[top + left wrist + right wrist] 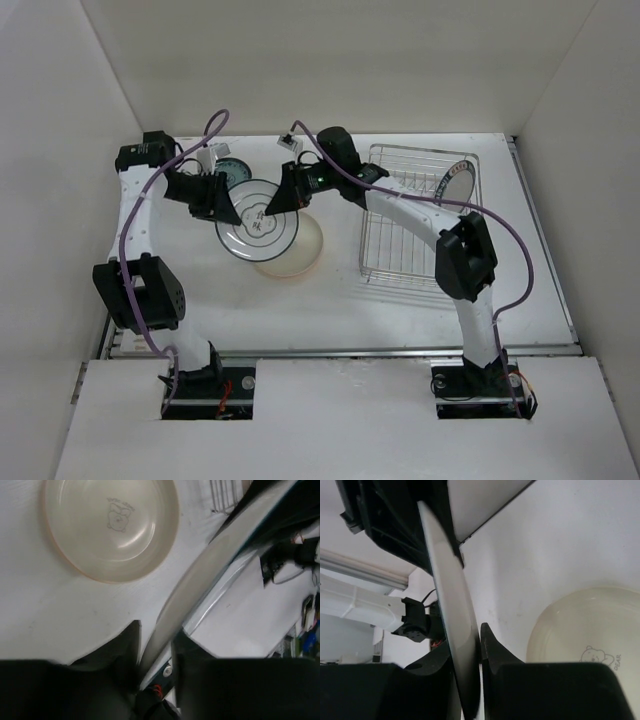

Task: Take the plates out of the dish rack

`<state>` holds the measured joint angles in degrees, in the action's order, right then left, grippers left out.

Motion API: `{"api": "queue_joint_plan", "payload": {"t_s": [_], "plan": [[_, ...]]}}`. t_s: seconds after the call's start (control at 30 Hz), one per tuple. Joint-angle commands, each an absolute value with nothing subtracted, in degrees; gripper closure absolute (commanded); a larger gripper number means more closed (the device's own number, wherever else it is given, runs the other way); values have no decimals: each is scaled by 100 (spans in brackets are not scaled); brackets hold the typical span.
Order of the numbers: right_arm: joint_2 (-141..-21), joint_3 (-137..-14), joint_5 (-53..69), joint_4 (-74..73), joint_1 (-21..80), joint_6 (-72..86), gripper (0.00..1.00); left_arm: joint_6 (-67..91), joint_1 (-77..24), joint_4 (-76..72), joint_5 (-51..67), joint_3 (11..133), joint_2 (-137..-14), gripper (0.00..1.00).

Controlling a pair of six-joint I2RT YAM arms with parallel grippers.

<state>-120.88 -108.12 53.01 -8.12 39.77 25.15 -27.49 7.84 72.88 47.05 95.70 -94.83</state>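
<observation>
Step in hand: I judge this a handover in mid-air, with one plate gripped from both sides above the table, so the unloading is partway through.
Small teal-blue patterned plate (232, 170): already down on the white table (330, 320), at the far left behind my left arm.
Left gripper (226, 211): my fingers are clamped narrow on the left rim of the large pale round plate with a dark rim line (257, 233); on my left wrist camera the rim runs straight into the slot between them.
Large pale plate: held tilted, over the large cream-yellow plate (300, 252) lying flat beneath.
Right gripper (271, 210): pinching the same plate's rim on the right side, edge-on between the jaws.
Silver wire dish rack (400, 245): at right, a white plate with a dark blue patterned rim (459, 183) stands at its far corner.
Next move: one grip must let go before the other carries the plate down.
</observation>
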Motion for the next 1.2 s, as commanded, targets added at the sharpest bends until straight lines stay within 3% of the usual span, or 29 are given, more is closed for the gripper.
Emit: {"api": "queue_joint_plan", "payload": {"t_s": [0.0, 0.03, 0.13, 0.17, 0.2, 0.27, 0.33, 0.5, 0.9, 1.0, 1.13, 1.17], "plan": [[-12059, -10995, 5704, -44, 4042, 2795, 100, -3585, 747, 8340, 5265, 9747, -9606, 89], [-12120, -11047, 5704, -44, 4043, 2795, 100, -3586, 747, 8410, 5265, 9799, -9606, 100], [-12120, -11048, 5591, -114, 4043, 2848, 96, -3148, 747, 8192, 4722, 9739, -9606, 100], [-12120, -11048, 5529, -166, 4043, 2848, 73, -2659, 747, 7913, 4467, 9738, -9606, 100], [-12120, -11048, 5476, -306, 4043, 2795, 62, -2419, 860, 7780, 3908, 9738, -9606, 100], [-12120, -11100, 5065, -596, 3991, 2743, 50, -2085, 1193, 7525, 3439, 9668, -9606, 100], [-12067, -11101, 4915, -781, 3990, 2681, 46, -1926, 1501, 7392, 3263, 9598, -9554, 100], [-11524, -10689, 3772, -1002, 3666, 2681, 43, -1714, 2442, 6945, 2673, 9274, -9685, 100], [-10302, -10301, 3200, -1564, 2839, 2391, 40, -1521, 2742, 6328, 2574, 8604, -10853, 100], [-10003, -10248, 2630, -2036, 2602, 2391, 36, -1521, 2742, 6381, 2506, 8745, -11232, 84], [-9809, -10467, 647, -3302, 2233, 2478, 32, -1406, 2742, 6311, 2294, 8684, -11399, 64], [-9748, -10468, -342, -3566, 2058, 2583, 32, -1406, 2742, 6311, 2294, 8684, -11399, 61]]}}
